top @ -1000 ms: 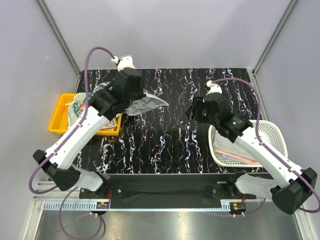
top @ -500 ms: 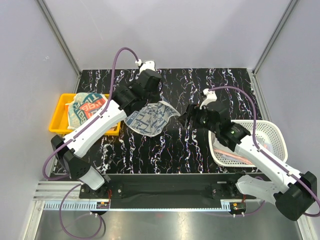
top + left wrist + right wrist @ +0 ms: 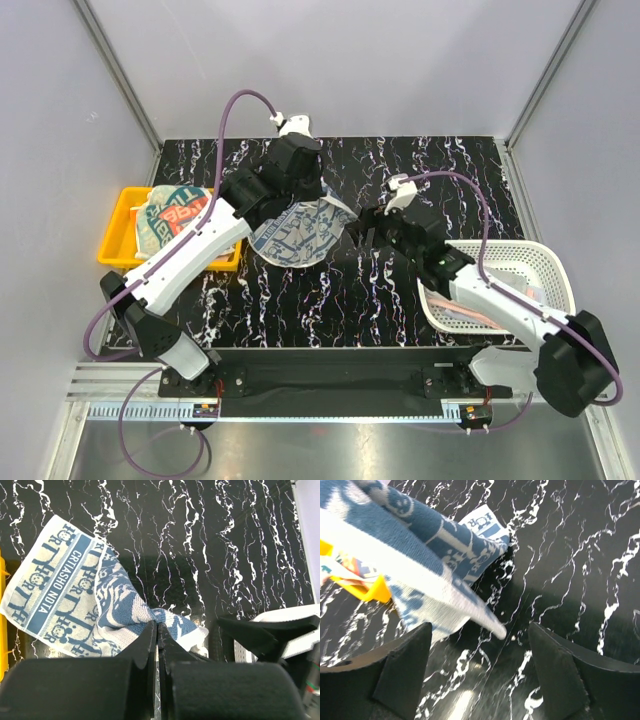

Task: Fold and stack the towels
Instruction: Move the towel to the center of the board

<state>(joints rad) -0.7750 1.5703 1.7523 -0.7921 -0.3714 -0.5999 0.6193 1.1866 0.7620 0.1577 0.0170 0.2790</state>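
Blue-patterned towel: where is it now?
In the top view the blue-patterned towel rests left of centre on the table, one corner pinched by the left gripper, between the yellow tray and the open right gripper.

The black, white-veined desk (image 3: 330, 300) carries a yellow tray (image 3: 113, 243) at its left edge, a white mesh basket (image 3: 549, 264) at its right, and a blue-printed towel (image 3: 298, 235) partly resting mid-desk.
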